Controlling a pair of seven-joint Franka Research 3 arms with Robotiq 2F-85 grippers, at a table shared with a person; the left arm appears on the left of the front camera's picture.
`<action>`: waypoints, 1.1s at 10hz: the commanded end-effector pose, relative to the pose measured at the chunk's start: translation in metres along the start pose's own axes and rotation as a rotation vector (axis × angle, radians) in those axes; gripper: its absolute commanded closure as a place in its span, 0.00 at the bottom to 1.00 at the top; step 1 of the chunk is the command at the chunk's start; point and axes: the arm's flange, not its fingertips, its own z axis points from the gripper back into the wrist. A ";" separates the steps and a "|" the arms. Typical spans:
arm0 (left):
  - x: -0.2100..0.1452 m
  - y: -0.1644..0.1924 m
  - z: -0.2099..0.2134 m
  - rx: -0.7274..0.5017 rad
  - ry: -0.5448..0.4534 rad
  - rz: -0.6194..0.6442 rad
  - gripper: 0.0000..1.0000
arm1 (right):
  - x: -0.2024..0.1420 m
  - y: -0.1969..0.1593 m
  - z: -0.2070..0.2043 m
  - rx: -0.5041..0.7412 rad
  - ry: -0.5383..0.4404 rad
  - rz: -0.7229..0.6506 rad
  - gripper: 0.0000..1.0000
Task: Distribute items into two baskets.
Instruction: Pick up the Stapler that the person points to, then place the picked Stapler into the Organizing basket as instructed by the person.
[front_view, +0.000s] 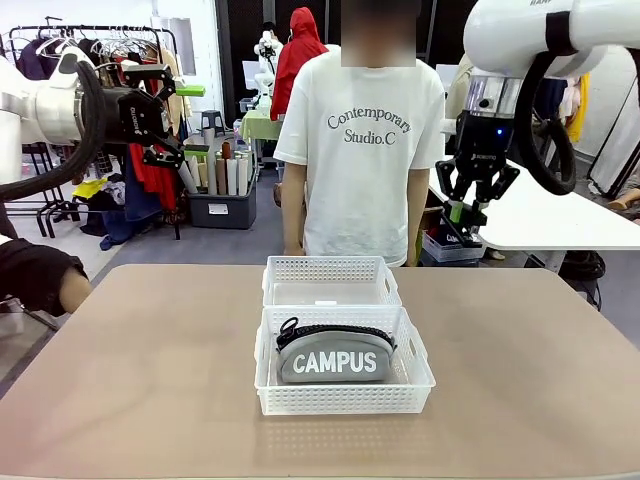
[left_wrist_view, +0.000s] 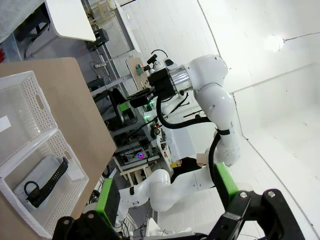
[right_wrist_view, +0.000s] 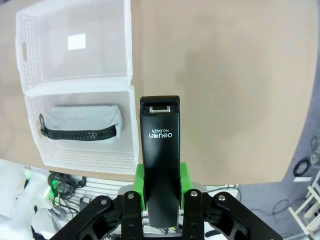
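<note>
Right end effector (right_wrist_view: 160, 187) clamped on black stapler (right_wrist_view: 160, 150), print "deli No.0425", held high, right of near basket (front_view: 345, 402). Left end effector (front_view: 168, 112) spread, high left of near basket. Grey pouch (front_view: 335, 357) lettered "CAMPUS" lying inside near basket. Far basket (front_view: 330, 267) touching near basket's far wall. Shirt (front_view: 360, 190) beyond near basket: "Contemporary Studio.C".

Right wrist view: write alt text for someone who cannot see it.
The right gripper, black with green pads, is shut on a black rectangular stapler over a tan tabletop. To the left sit two white perforated plastic baskets side by side; the one nearer the gripper holds a grey fabric zip pouch with a black zipper.
</note>
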 end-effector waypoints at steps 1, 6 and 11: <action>-0.001 -0.001 0.000 -0.003 0.000 -0.001 0.00 | -0.001 0.006 0.021 0.015 -0.020 -0.042 1.00; -0.001 -0.001 0.000 -0.003 0.000 -0.001 0.00 | -0.004 0.012 0.070 -0.017 -0.078 -0.074 1.00; -0.001 -0.001 0.000 -0.003 0.000 -0.001 0.00 | -0.007 0.007 0.057 0.008 -0.066 -0.032 1.00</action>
